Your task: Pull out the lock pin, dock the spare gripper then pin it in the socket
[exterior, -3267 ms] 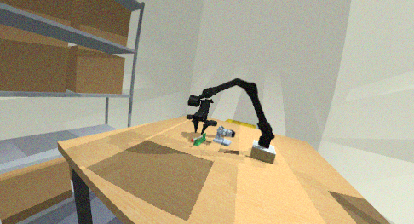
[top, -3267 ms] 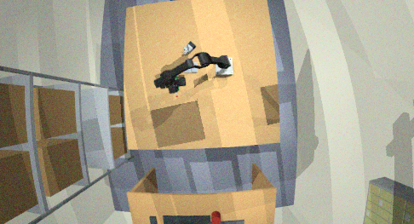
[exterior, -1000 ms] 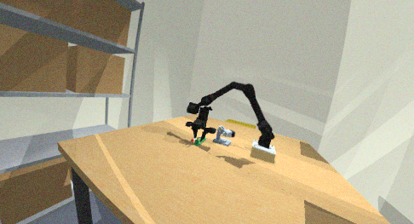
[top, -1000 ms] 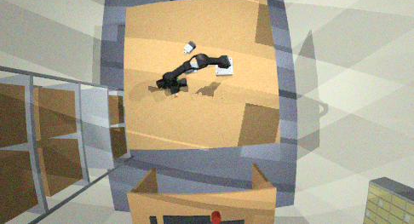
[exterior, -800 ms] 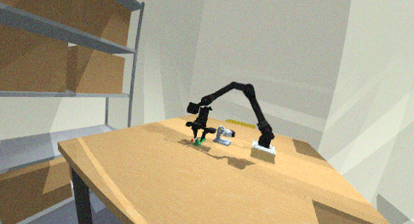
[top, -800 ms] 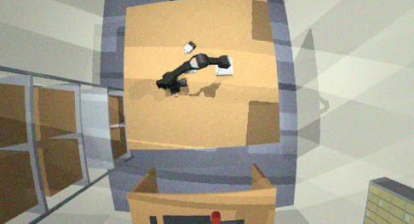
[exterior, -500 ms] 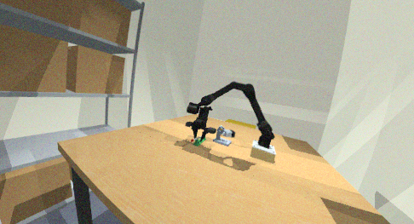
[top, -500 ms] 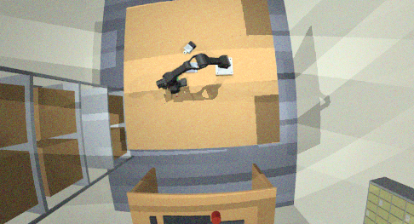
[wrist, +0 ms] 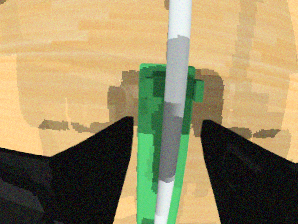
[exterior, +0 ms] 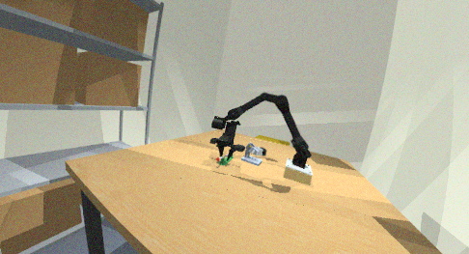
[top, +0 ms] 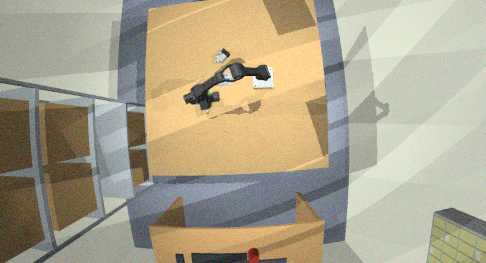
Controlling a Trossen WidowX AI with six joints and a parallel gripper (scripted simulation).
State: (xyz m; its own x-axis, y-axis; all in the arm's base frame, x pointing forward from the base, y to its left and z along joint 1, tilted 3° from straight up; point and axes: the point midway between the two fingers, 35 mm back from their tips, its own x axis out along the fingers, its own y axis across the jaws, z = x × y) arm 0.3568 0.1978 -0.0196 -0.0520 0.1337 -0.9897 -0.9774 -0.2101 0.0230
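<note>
A green mount point(wrist: 148, 163) point(exterior: 225, 159) stands on the wooden table point(top: 240, 144). A long white and grey lock pin point(wrist: 174, 116) runs through its socket and sticks out far beyond it. A small red tip point(exterior: 218, 159) shows beside the mount. My gripper point(wrist: 168, 125) point(top: 204, 103) point(exterior: 225, 154) hangs right over the mount with one black finger on each side of the pin. The fingers are partly open, with a gap to the mount on both sides. The spare gripper point(top: 222, 54) point(exterior: 253, 154), grey and black, lies on the table apart from the mount, towards the arm's base.
The arm's base point(top: 263, 79) point(exterior: 298, 173) sits on a pale plate near the table's middle. A metal shelf rack with cardboard boxes point(top: 45, 154) point(exterior: 72, 62) stands beside the table. An open cardboard box point(top: 235, 239) stands beyond one table edge.
</note>
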